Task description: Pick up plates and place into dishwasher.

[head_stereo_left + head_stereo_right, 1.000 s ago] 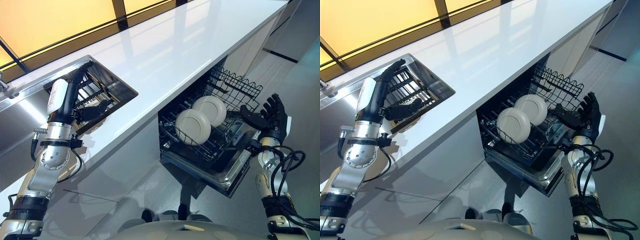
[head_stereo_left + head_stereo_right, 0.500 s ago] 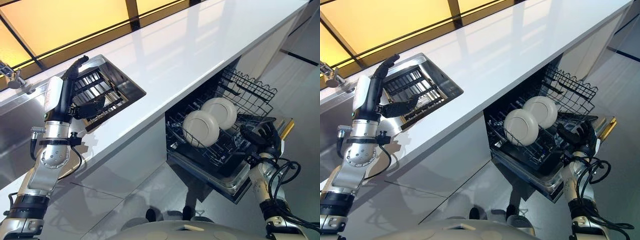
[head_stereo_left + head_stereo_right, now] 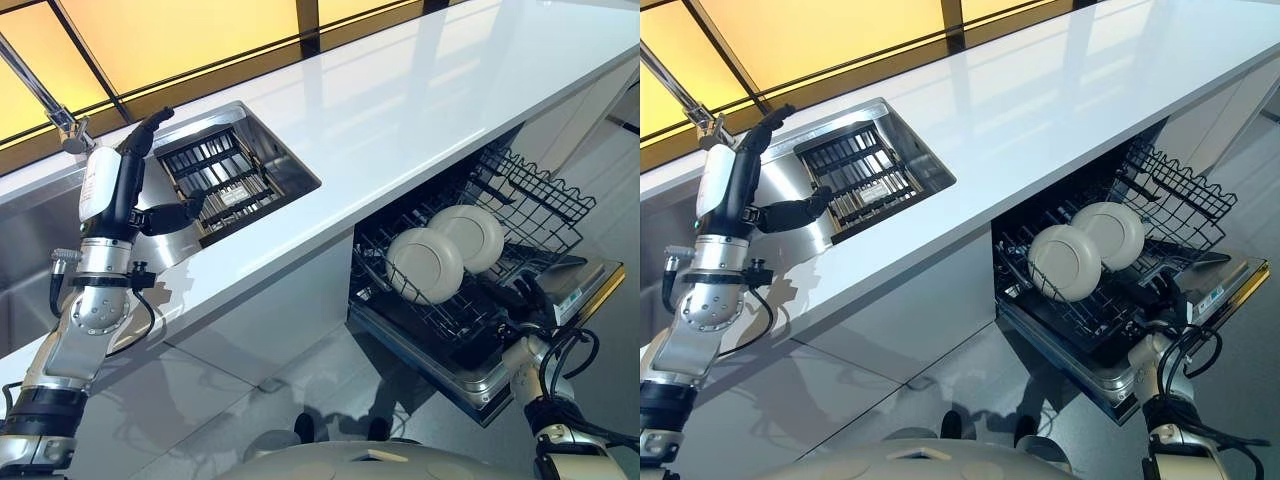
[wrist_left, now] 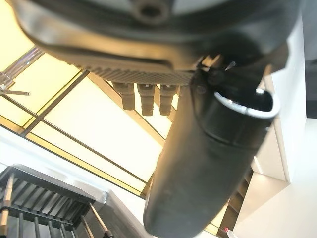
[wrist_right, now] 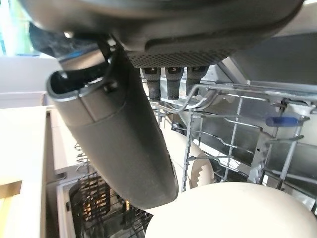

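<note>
Two white plates [image 3: 445, 252] stand upright side by side in the pulled-out lower rack [image 3: 530, 190] of the dishwasher [image 3: 1200, 290], under the white countertop [image 3: 400, 110].

Right hand [image 3: 532, 302]: over the last second it drops from raised and spread beside the rack to low at the rack's front corner, by the open dishwasher door. Its wrist view shows the thumb [image 5: 116, 131] and fingers [image 5: 171, 82] extended over the rack wires, a plate [image 5: 237, 210] close beneath, nothing grasped. It was already open and empty before it dropped.

Left hand [image 3: 735, 190]: raised over the left part of the sink [image 3: 240, 175], fingers straight, thumb out toward the basin, empty. It holds much the same pose across the second; the apparent drift of counter and sink is the head camera swinging, not the things moving.

Inside the sink sits a dark slatted drying rack [image 3: 860, 175]; whether any plates are left in it I cannot tell.

Judgement: two plates are already in the rack. The next fetch, if any plates are left, probably falls to the left hand at the sink.
</note>
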Robot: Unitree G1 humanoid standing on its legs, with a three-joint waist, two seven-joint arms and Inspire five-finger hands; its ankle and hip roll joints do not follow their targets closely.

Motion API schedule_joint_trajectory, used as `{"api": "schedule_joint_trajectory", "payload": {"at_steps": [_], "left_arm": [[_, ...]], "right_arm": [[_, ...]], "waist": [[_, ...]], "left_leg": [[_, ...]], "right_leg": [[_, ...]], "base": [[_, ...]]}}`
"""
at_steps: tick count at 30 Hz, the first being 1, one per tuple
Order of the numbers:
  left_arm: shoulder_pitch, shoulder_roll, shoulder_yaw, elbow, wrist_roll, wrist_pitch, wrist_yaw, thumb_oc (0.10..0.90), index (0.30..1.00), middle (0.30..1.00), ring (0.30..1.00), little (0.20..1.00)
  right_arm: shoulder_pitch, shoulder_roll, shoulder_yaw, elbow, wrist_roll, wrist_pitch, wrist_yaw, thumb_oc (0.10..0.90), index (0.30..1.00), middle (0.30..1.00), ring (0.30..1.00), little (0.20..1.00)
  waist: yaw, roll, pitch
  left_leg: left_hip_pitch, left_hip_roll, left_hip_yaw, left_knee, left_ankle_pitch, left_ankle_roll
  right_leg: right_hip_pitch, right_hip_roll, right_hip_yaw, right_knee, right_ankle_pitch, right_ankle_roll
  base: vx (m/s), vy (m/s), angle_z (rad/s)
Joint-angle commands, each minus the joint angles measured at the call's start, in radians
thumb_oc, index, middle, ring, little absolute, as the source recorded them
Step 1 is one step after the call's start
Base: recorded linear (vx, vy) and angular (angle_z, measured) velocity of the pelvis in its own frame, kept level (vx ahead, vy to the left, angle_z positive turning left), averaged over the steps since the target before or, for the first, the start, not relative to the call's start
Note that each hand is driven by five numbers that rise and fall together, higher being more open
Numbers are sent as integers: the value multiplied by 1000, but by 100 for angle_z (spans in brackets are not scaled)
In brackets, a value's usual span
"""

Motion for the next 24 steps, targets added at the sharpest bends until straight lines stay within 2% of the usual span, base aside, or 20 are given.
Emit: {"api": "schedule_joint_trajectory", "payload": {"at_steps": [1, 6, 9, 16, 19, 24], "left_arm": [[-94, 91, 91, -18, -42, -68, 85, 800, 900, 900, 900, 900], [-76, 92, 90, -31, -44, -43, 86, 800, 900, 900, 900, 900], [-70, 86, 86, -36, -48, -42, 87, 800, 900, 900, 900, 900], [-35, 65, 108, -39, -42, -61, 97, 800, 900, 900, 900, 900], [-18, 57, 118, -41, -43, -66, 105, 800, 900, 900, 900, 900], [-15, 55, 121, -39, -53, -70, 97, 800, 900, 900, 900, 900]], "right_arm": [[-99, -72, -33, -15, 56, -83, -26, 800, 900, 900, 900, 900], [-85, -33, -43, -40, 77, -139, -100, 800, 900, 900, 900, 900], [-77, -21, -46, -67, 31, -179, -140, 800, 900, 900, 900, 900], [-71, -27, -54, -129, -135, -289, -303, 800, 900, 900, 900, 900], [-61, -12, -60, -151, -164, -305, -337, 800, 900, 900, 900, 900], [-40, 10, -66, -128, -82, -267, -241, 800, 900, 900, 900, 900]], "waist": [[3, -8, -43], [1, 4, -54], [0, 12, -54], [-5, 13, -43], [-7, 14, -41], [-11, 12, -45]], "left_leg": [[-57, -48, 36, 167, -173, 13], [-30, -35, 32, 87, -138, 7], [-27, -25, 31, 50, -112, -5], [-44, -34, 35, 110, -142, 1], [-43, -36, 38, 115, -148, 7], [-34, -22, 44, 69, -120, -3]], "right_leg": [[-20, 28, -16, 172, -185, 2], [-15, 30, -19, 170, -191, 10], [-14, 26, -31, 168, -195, 12], [-25, 21, -25, 168, -190, 5], [-25, 26, -15, 166, -186, 5], [-19, 35, -13, 155, -185, 8]], "base": [[68, -5, 1], [64, 12, 1], [22, 19, 6], [1, 6, 3], [18, 12, -4], [40, -3, -2]]}}
